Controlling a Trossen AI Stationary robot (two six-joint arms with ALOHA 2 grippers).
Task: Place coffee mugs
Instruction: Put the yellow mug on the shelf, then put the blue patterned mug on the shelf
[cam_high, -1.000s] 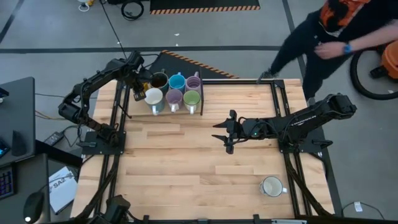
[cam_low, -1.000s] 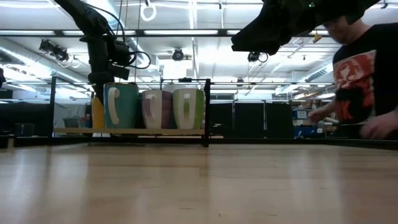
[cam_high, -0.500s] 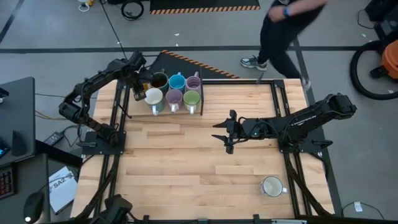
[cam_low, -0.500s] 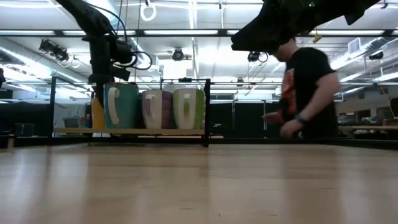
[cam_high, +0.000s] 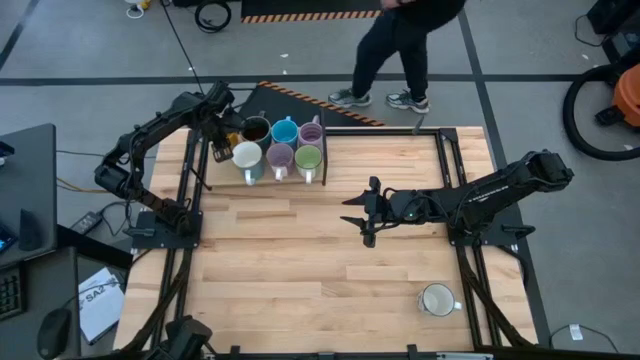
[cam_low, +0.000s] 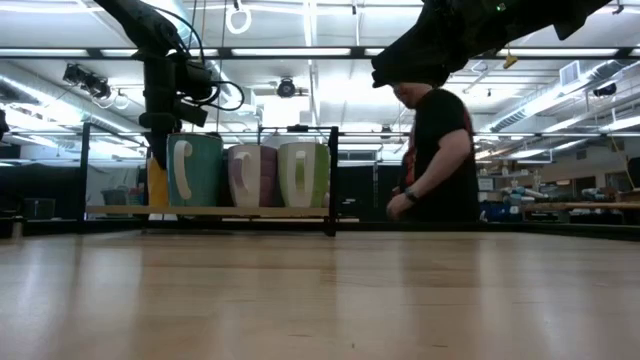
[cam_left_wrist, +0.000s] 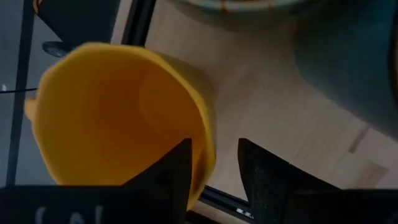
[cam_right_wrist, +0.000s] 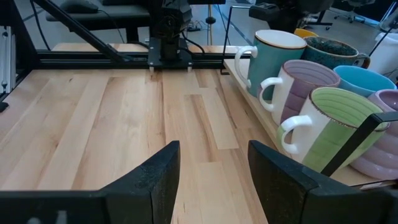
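Already most mugs stand in the tray (cam_high: 325, 160) at the bench's far left. Left hand (cam_left_wrist: 214, 177), fingers parted astride the orange mug's (cam_left_wrist: 118, 118) rim, sits beside them. Right hand (cam_high: 362, 213) waits open mid-bench. One white mug (cam_high: 437, 299) remains near right.

In our low view, the orange mug (cam_low: 157, 182) is mostly hidden behind a teal mug (cam_low: 193, 170). The person's (cam_high: 400, 45) upper body is cut off overhead.

Seven mugs (cam_low: 247, 175) on rack (cam_low: 210, 211), person (cam_low: 435, 150) behind
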